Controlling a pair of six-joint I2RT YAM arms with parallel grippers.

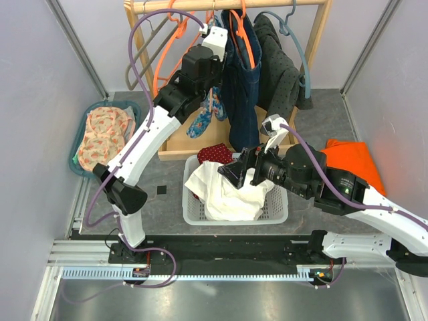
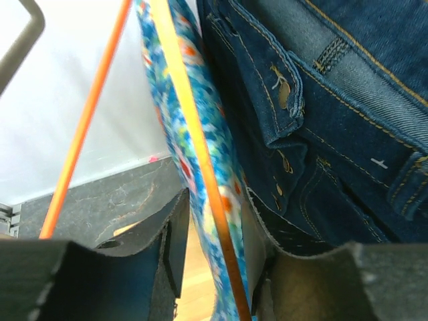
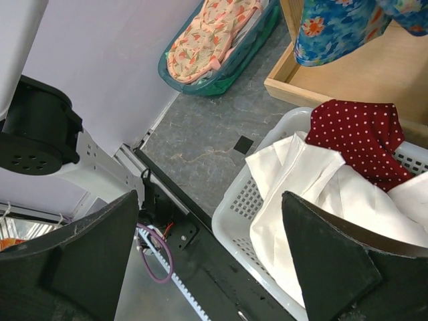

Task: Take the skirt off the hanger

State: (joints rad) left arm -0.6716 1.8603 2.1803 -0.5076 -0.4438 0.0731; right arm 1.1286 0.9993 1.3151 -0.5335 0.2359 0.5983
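Where overhead hides it, skirt (image 2: 200,167) (floral) between fingers (image 2: 170,241).

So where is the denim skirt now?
In the top view, the denim skirt hangs on the orange hanger at centre rail, just right of the left tool, above the white basket.

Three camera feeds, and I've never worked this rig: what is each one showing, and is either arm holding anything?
The top view looks down on two white arms bolted at the near edge. The left gripper is raised to the clothes rack, where a denim skirt hangs on an orange hanger. Its wrist view shows jaws either side of a floral garment and an orange hanger bar; whether they grip is unclear. The right gripper hovers open and empty over a white basket of white cloth and red dotted fabric.
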